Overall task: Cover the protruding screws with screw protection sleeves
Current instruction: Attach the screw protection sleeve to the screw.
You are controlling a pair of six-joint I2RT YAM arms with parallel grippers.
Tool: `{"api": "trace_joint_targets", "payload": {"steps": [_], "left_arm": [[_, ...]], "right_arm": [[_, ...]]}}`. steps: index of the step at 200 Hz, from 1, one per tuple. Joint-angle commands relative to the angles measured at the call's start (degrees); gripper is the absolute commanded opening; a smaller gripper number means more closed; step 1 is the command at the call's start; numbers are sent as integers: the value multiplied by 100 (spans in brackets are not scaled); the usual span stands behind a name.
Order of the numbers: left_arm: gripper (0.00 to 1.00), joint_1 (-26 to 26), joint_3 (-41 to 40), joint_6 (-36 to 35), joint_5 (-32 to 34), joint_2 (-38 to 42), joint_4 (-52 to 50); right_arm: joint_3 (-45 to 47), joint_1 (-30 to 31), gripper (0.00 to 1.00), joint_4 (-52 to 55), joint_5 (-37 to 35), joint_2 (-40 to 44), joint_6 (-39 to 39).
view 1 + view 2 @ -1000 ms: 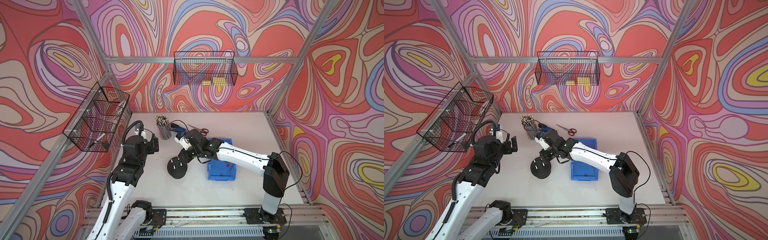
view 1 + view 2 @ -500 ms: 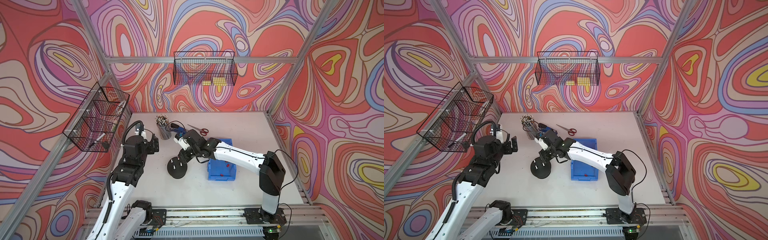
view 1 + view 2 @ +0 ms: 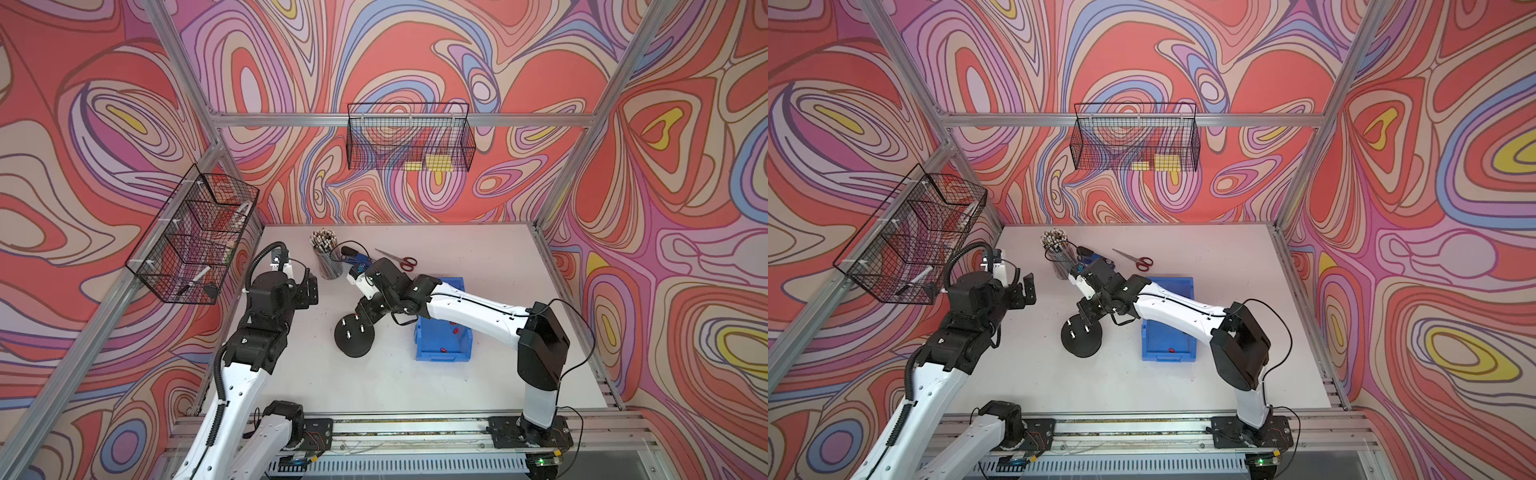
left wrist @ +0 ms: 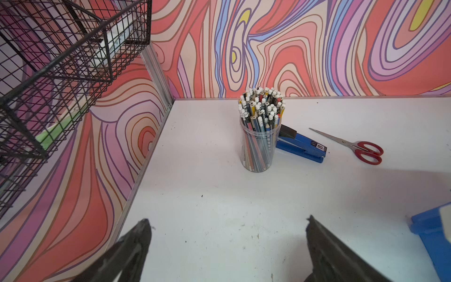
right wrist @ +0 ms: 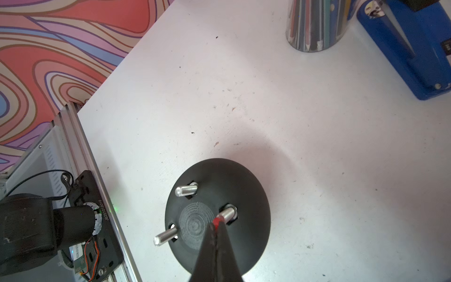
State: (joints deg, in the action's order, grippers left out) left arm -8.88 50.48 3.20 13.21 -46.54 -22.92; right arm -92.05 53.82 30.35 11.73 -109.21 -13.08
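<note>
A black round base [image 5: 246,195] stands mid-table, also seen in both top views [image 3: 353,340] [image 3: 1081,343]. Silvery protruding screws [image 5: 186,190] stand up from it. My right gripper [image 5: 216,223] hangs just above the base [image 3: 368,311], shut on one red screw protection sleeve [image 5: 215,221]. That sleeve's end meets the tip of one screw [image 5: 228,213]. More red sleeves [image 3: 454,331] lie in the blue bin [image 3: 440,356] to the right. My left gripper [image 4: 228,222] is open and empty above bare table at the left [image 3: 309,291].
A clear cup of pencils [image 4: 261,136], a blue stapler [image 4: 301,146] and red-handled scissors [image 4: 353,146] sit behind the base. Wire baskets hang on the left wall [image 3: 195,237] and the back wall [image 3: 409,139]. A metal rail [image 3: 415,428] runs along the table's front edge.
The right arm's elbow has shifted slightly left while its gripper stays over the base. The left arm has not moved.
</note>
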Motion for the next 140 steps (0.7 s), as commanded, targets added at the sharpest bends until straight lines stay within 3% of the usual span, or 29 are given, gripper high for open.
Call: {"api": "trace_joint_targets", "payload": {"steps": [1,140], "left_arm": [[99,40,-44,-48,-47,49,86],[99,36,-39,-30,-89,24,104]], "right_arm": [[-112,21,0,41,-30,-135,60],[-198,23,0,186,-30,-269,117]]}}
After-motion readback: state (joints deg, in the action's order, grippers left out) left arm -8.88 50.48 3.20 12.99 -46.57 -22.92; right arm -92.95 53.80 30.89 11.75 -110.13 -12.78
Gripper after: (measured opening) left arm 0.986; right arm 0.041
